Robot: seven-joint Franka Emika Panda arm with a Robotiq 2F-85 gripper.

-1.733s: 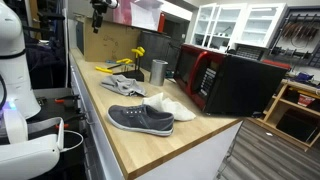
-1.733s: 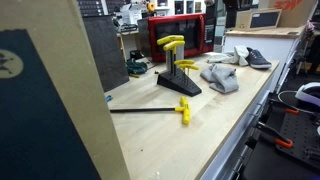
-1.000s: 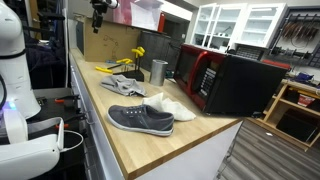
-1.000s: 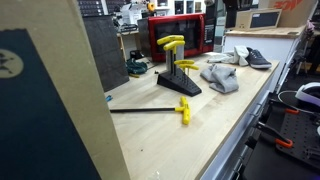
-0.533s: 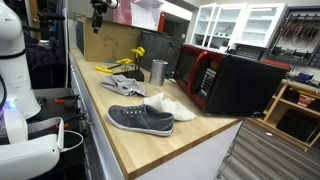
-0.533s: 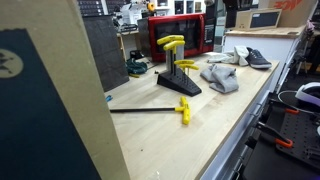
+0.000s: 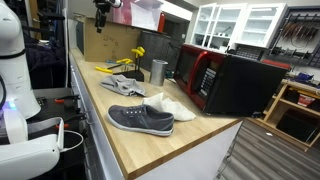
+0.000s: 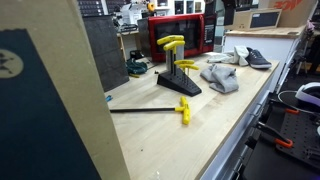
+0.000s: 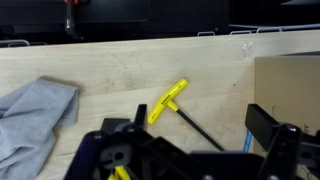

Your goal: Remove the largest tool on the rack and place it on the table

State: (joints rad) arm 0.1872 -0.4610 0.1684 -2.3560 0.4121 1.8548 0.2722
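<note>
Moved: the pincer (image 7: 100, 22), at the top edge left of centre in an exterior view, sits where it did half a second ago; nothing on the bench has shifted.
Bench (image 7: 128, 142): light wood, running from lower centre towards the upper left.
Microwave (image 7: 232, 82): dark and red, at centre right.
Cardboard box (image 7: 110, 42): upper left, behind the rack.
Shoe (image 7: 140, 119): grey, lower centre.
Cloth (image 8: 220, 76): grey, crumpled, just right of the rack.
Rack (image 8: 181, 88): black, upright, with shorter yellow-handled tools on it.
Largest tool (image 8: 150, 110): off the rack, flat on the bench in front of it; at centre in the wrist view (image 9: 176, 102).
Pincer state: wide, fingers well apart at the lower corners of the wrist view, nothing held.
</note>
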